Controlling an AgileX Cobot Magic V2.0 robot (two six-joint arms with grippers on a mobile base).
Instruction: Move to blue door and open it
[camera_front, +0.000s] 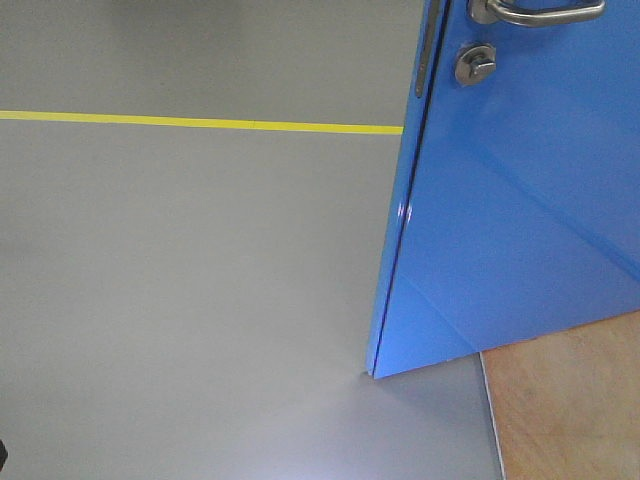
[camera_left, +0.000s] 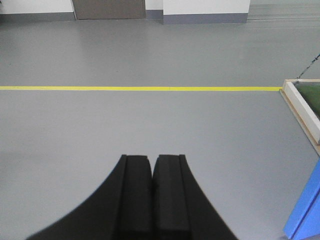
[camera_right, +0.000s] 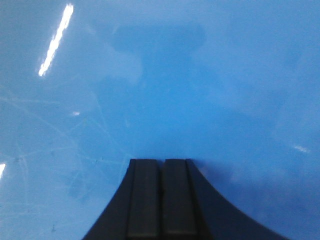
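- Right gripper (camera_right: 161, 161): jaws shut on nothing, tips right at the door (camera_right: 175, 75) face. The wrist view is all glossy blue, so I cannot tell touch from a slight gap.
- Left gripper (camera_left: 151, 157): jaws shut, empty, over bare floor. The door's bottom corner sits at 4 o'clock in that view.
- Front view: door fills 1 to 5 o'clock, its free edge toward me. Latch plate (camera_front: 430, 50), lock (camera_front: 474, 64) and handle (camera_front: 540, 12) are at 1 o'clock.
- Step, my judgement: approach done, door looks ajar, opening in hand.
- Next: a steady push on the panel away from the edge, right jaws flat, so the tips don't skid on the gloss.
- Far: yellow line (camera_front: 200, 122) runs from 9 to 12 o'clock.
- Hidden: handle cropped at top, hinges and frame out of view, opening angle unclear.
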